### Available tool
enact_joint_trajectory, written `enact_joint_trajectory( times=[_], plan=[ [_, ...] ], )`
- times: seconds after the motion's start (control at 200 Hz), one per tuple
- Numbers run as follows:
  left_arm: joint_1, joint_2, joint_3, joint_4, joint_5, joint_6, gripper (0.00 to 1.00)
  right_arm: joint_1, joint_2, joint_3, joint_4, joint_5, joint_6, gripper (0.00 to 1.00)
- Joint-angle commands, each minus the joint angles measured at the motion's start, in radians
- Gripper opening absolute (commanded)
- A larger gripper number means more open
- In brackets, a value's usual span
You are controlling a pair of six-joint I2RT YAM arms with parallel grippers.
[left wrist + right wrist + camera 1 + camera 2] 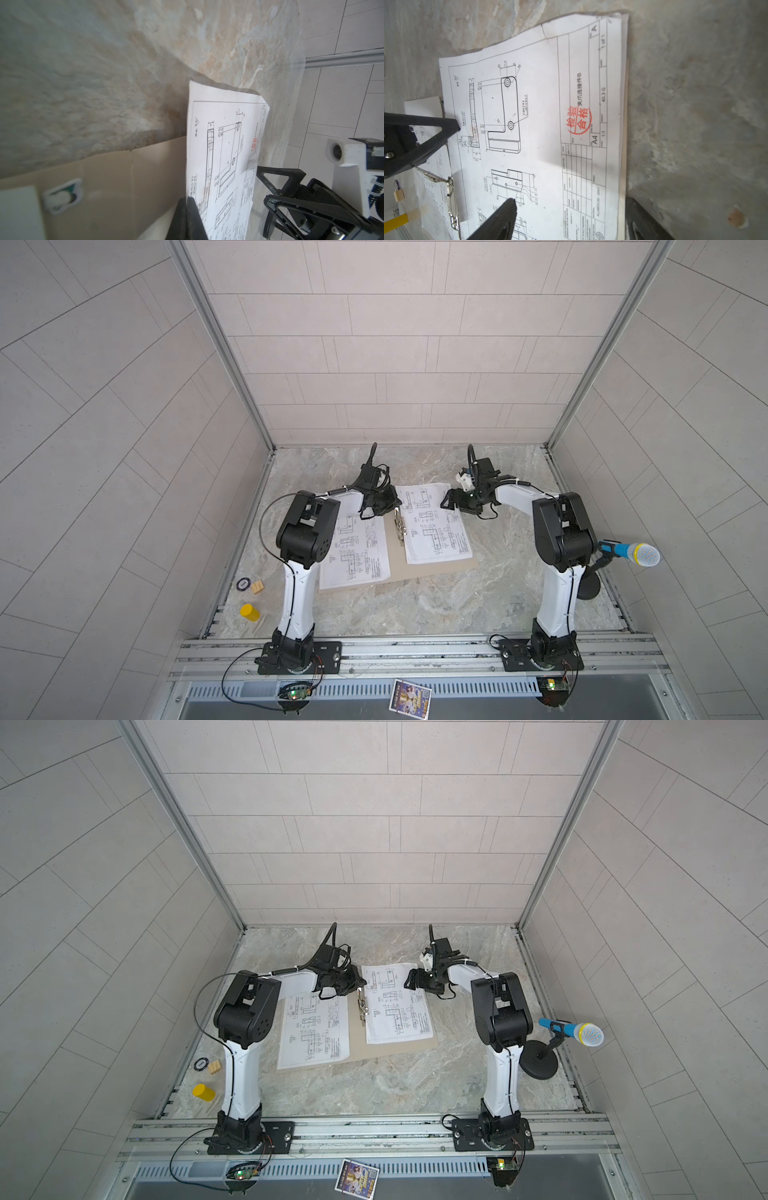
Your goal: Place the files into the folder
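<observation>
Bench (457,605) left edge: a dark round chip (242,583), a wooden block (257,586) and a yellow cylinder (249,612) sit well apart from the paperwork. The chip's print is too small for you to read.
Folder (397,564): it lies open and flat mid-bench, and you see only its spine strip and near margins.
Left sheet (357,551): it rests on the left flap, its far corner hidden behind the left arm.
Left end effector (390,506): it is closed at the right-hand sheet's far inner corner. In the left wrist view the paper's edge runs into the seam between the fingers (195,220), which the frame cuts off.
Clip (400,526): metal, along the spine. You cannot tell whether it presses on any paper.
Right-hand sheet (432,526): it lies on the right flap and reaches past the folder's far edge. A second paper edge shows beneath it, so you cannot count the sheets.
Right end effector (571,201): it is open and holds nothing, with one finger over the paper and one over the bench. Whether it touches anything is unclear.
Microphone (631,553): far right, its stand partly behind the right arm.
</observation>
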Motion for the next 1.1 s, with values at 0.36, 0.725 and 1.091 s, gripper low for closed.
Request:
enact_joint_trajectory(
  times=[0.36, 0.725, 1.091],
  plan=[
    [0.020, -0.051, -0.079, 0.089, 0.040, 0.012, 0.08, 0.013, -0.006, -0.004, -0.089, 0.010, -0.017, 0.82],
    [0.020, -0.016, -0.108, 0.249, 0.085, -0.057, 0.09, 0.010, -0.008, -0.006, -0.093, 0.015, -0.018, 0.82],
    [0.019, -0.027, -0.140, 0.260, 0.084, -0.051, 0.10, 0.010, -0.006, -0.006, -0.093, 0.017, -0.018, 0.82]
  ],
)
